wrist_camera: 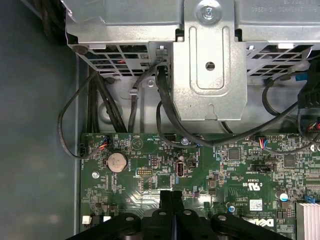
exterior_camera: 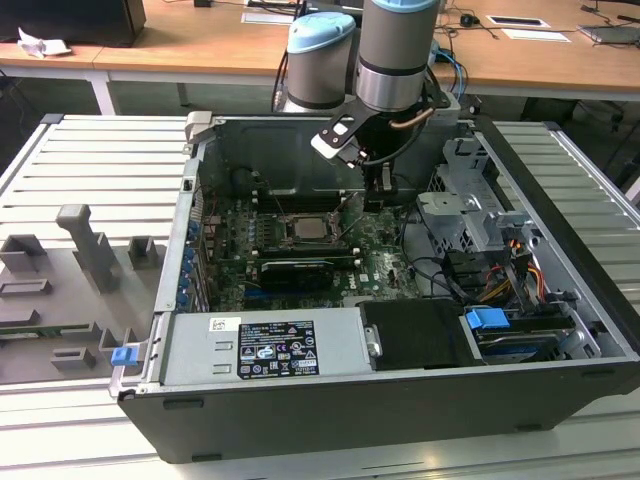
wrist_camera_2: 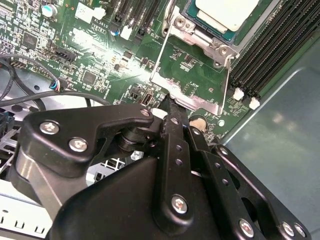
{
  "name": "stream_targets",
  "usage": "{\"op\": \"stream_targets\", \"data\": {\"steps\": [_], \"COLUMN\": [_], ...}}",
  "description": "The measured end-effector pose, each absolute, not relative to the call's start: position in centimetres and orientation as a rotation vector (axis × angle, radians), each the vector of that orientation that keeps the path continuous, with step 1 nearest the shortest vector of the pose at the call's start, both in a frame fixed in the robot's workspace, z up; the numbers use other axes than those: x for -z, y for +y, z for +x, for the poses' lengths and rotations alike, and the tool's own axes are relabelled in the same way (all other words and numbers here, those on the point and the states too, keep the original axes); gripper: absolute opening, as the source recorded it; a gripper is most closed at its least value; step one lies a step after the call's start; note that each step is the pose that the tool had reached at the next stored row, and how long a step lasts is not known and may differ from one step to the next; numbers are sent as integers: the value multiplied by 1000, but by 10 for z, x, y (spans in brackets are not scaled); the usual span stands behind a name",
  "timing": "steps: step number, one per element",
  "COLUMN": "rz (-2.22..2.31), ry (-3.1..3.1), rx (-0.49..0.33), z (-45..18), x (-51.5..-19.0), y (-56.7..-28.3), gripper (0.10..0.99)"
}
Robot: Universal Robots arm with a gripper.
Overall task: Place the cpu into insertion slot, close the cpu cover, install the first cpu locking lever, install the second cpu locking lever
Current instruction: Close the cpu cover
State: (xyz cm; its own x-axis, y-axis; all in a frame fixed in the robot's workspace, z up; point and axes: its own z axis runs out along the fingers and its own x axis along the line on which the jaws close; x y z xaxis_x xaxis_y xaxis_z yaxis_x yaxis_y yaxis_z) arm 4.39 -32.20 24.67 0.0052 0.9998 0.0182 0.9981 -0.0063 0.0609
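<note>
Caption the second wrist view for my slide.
The gripper, jaws closed, at the edge of the open cpu cover; the cpu already sits in the insertion slot.

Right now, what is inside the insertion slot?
The cpu sits in the insertion slot, its pale metal top showing. The cpu cover is swung open, not over it. Whatever lies beneath the cpu is hidden by it.

One open computer case (exterior_camera: 400, 420), one green circuit board (wrist_camera: 150, 150), one cpu (wrist_camera_2: 227, 12) in one insertion slot (wrist_camera_2: 189, 29), one coin battery (wrist_camera: 116, 161), one grey power supply (exterior_camera: 265, 345), one gripper (wrist_camera: 171, 195) with two fingers (wrist_camera: 165, 206)
</note>
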Motion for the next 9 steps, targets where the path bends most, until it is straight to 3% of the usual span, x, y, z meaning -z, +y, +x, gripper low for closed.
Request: {"op": "stream_targets", "data": {"steps": [9], "rz": [2205], "ry": [2193], "rx": [-87], "z": [40], "x": [-247], "y": [-322], "gripper": [106]}}
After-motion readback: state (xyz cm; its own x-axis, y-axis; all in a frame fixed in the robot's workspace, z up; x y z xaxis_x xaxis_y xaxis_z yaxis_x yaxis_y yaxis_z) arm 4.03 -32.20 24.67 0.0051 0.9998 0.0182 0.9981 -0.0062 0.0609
